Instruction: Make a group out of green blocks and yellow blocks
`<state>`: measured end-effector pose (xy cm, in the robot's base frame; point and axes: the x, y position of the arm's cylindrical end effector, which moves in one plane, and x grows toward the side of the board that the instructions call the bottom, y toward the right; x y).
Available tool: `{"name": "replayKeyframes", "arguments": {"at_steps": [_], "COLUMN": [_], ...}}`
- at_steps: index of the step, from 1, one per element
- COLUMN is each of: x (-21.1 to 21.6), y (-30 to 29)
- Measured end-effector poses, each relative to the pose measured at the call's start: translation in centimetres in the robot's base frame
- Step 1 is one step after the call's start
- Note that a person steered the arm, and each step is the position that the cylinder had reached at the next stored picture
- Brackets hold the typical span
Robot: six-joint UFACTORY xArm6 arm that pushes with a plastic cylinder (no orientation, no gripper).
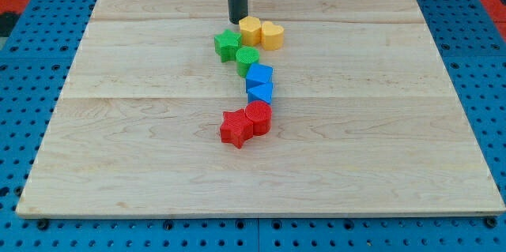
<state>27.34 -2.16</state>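
Note:
My tip (236,21) stands near the view's top centre, just left of a yellow hexagon block (251,28) and above a green star block (227,44). A yellow heart block (272,35) touches the hexagon on its right. A green round block (247,59) sits below the hexagon, beside the green star. The two yellow and two green blocks lie close together in one cluster. The tip looks to touch or nearly touch the yellow hexagon's left side.
Two blue blocks (259,83) lie just below the green round block, forming a chain. A red round block (258,117) and a red star block (236,128) lie below them. The wooden board (118,126) rests on a blue pegboard.

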Motion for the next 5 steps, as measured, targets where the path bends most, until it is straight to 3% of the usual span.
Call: {"name": "replayKeyframes", "arguments": {"at_steps": [5], "x": [0.4], "y": [3.2]}}
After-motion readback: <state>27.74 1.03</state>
